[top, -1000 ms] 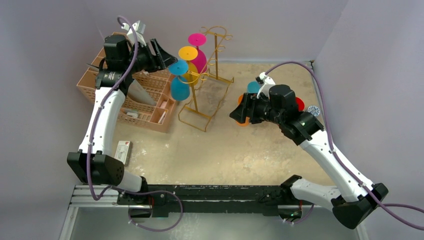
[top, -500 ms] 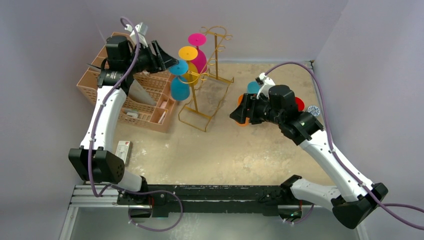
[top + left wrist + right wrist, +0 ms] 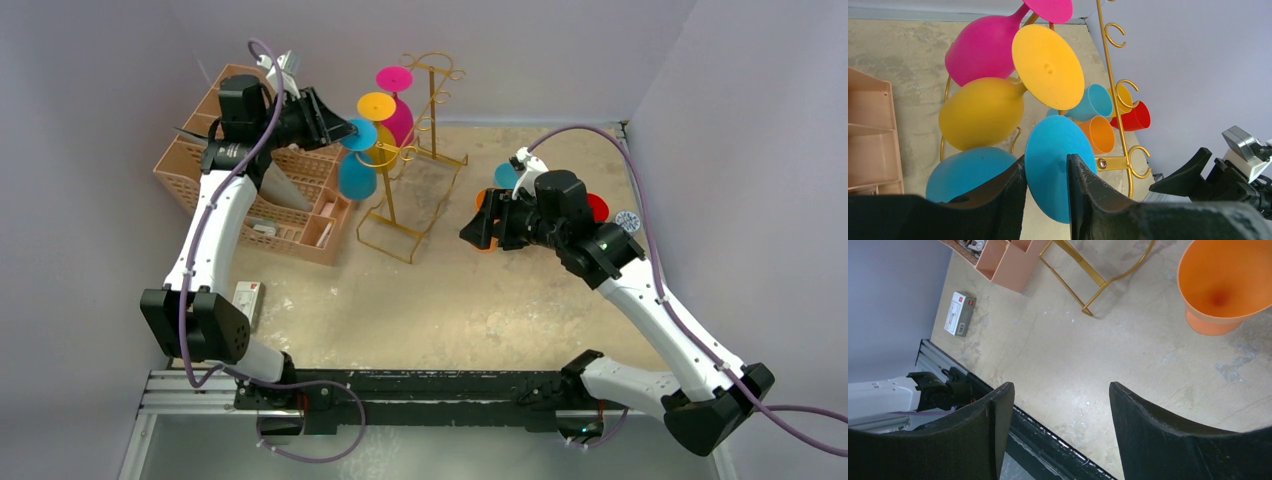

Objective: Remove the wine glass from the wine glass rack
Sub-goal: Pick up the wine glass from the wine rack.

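From above, the tall gold wire wine glass rack [image 3: 388, 205] stands at the far middle of the sandy table [image 3: 450, 300], just right of a peach plastic lattice organizer [image 3: 200, 165]. A blue plastic wine glass [image 3: 358, 177] hangs upside down on the rack's left side, in front of a yellow glass [image 3: 376, 106] and a pink glass [image 3: 394, 78]. The left gripper [image 3: 340, 128] is at the blue glass's round foot.

In the left wrist view, its fingers [image 3: 1083, 195] stand close together with a narrow gap, framing that blue foot [image 3: 1048, 150]. Whether they pinch the stem cannot be told.

In the right wrist view, the right gripper [image 3: 1060, 392] is spread wide and holds nothing. It is above bare table, with an orange plastic cup [image 3: 1223, 290] beyond it.
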You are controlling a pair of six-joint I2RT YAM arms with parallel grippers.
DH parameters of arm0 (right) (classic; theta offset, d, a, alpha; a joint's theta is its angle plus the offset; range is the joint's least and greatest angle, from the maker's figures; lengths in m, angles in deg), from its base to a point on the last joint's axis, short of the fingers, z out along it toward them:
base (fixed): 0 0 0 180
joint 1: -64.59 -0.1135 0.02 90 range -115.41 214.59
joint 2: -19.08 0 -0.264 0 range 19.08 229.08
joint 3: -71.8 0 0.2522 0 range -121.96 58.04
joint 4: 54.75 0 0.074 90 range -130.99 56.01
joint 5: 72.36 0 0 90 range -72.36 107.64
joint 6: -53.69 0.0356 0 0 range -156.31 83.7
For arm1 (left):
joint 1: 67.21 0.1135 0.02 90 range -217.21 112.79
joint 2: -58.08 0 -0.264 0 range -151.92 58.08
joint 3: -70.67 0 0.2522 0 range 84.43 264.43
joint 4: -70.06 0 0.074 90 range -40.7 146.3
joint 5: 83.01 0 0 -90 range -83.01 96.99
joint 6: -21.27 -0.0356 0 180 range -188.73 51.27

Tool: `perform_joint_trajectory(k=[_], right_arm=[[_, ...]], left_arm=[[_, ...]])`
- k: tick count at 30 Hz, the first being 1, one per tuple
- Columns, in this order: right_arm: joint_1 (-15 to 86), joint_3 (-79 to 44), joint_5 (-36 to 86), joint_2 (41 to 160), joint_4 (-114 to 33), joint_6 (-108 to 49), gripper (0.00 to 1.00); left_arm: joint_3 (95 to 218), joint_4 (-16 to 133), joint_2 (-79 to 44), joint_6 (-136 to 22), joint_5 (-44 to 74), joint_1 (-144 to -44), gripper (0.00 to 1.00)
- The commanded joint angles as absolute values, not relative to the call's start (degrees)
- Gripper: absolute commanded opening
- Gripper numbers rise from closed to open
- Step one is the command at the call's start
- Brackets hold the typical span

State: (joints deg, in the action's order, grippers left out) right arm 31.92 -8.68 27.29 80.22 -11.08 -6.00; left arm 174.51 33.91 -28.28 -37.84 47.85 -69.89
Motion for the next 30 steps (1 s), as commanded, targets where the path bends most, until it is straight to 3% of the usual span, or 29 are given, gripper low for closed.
perform_joint_trajectory(k=[1, 10, 30], right_arm=[[31.98, -8.88, 26.59, 80.14, -11.02, -5.37, 0.72], [31.98, -8.93, 26.36, 80.25, -11.00, -5.28, 0.72], [31.98, -9.35, 26.60, 81.11, -11.46, -4.93, 0.72]], left_arm=[[173.37, 37.61, -27.50, -36.88, 47.85, -69.59, 0.31], [171.78, 38.58, -26.58, -35.50, 47.00, -69.59, 0.23], [170.80, 38.04, -24.02, -36.93, 44.39, -69.32, 0.28]])
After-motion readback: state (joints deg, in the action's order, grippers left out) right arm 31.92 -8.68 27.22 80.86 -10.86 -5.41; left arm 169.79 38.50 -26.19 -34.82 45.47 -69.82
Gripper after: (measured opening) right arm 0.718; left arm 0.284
